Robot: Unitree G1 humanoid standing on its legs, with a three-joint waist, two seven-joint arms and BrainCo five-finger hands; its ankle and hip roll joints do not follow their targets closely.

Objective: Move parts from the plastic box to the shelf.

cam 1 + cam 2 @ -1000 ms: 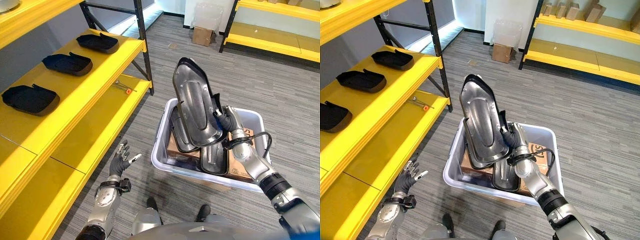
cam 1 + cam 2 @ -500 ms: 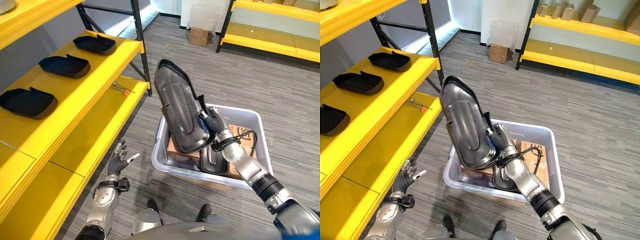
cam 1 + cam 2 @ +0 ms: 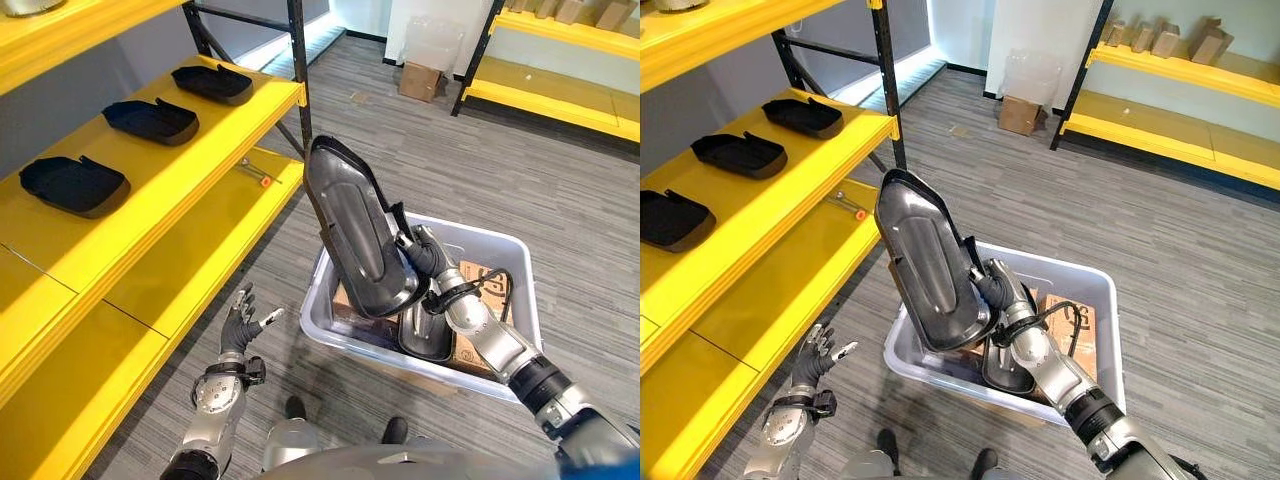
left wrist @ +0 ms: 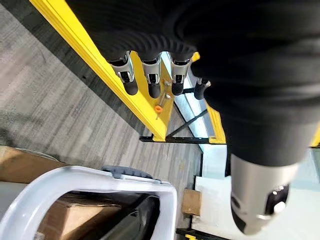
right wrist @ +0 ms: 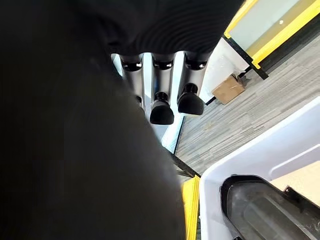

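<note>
1. We see the right hand [image 3: 425,258] gripping a long grey part [image 3: 357,230], fingers curled on its lower edge; the part stands up steeply and leans toward the shelf side from the hand.
2. Held part is above the plastic box [image 3: 492,240], its lower end just over the box's near-left inside. The box sits on a cardboard box directly under the right hand.
3. Below the right hand, inside the box, another dark grey part [image 3: 425,335] lies beside brown cardboard [image 3: 480,350]. The right wrist view shows that part [image 5: 270,210] inside the white box wall [image 5: 260,150].
4. In the right wrist view, fingers [image 5: 161,111] are bent against the dark back of the held part, which blocks most of what lies past the hand.
5. Left hand [image 3: 243,322] is low and well apart from the box, fingers spread loosely, holding nothing. Beyond it is the yellow shelf [image 3: 200,250].
6. Left wrist view: fingers [image 4: 152,85] relaxed, pointing at the shelf's yellow edge; box corner [image 4: 100,180] is off to the side of the hand.
7. Three black parts on the shelf's middle level, far beyond the left hand: nearest [image 3: 73,185], middle [image 3: 152,120], farthest [image 3: 211,83], in a row, apart from each other.
8. A small tool with an orange tip [image 3: 256,174] lies on the lower shelf level, beyond the left hand.
</note>
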